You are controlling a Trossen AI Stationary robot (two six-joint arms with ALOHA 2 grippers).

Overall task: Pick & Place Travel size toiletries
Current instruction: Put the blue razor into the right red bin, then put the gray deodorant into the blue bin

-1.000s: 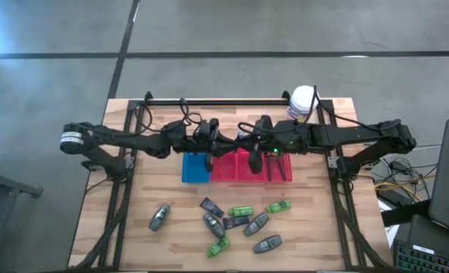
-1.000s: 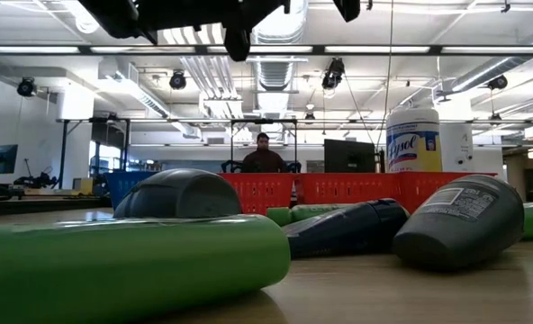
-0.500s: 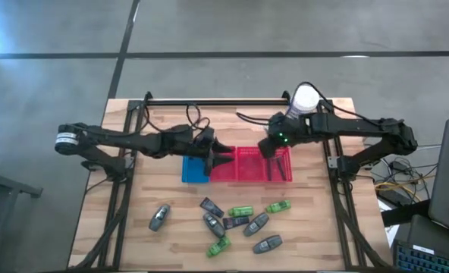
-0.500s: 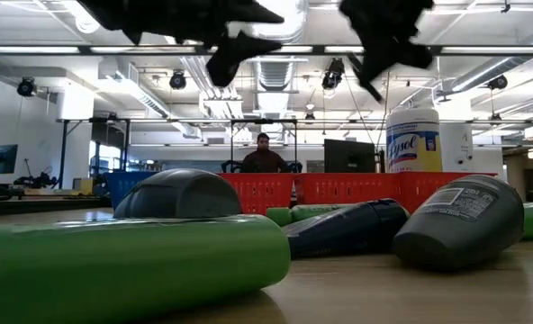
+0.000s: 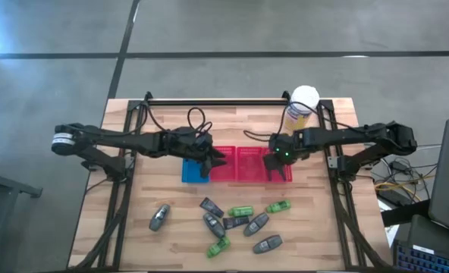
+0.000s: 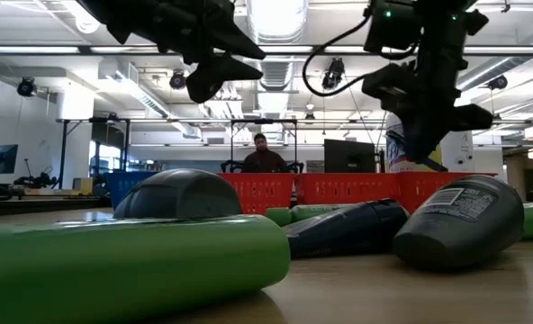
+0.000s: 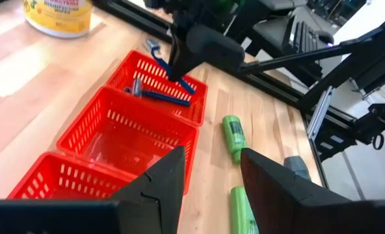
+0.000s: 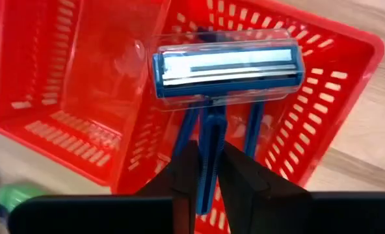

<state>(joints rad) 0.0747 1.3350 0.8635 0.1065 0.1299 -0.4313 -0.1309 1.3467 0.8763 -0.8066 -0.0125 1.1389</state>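
Right gripper pinches razor by its handle, head forward, over red tray, presumably for drop-in. Left gripper part-open, empty, above the trays.

Both arms reach in from the sides toward the middle of the counter, stretched nearly flat. Left tool hangs above the surface, fingers parted with a clear gap, nothing between them. Right tool points down, a green light on its wrist, fingers clamped tight on a thin blue razor handle.
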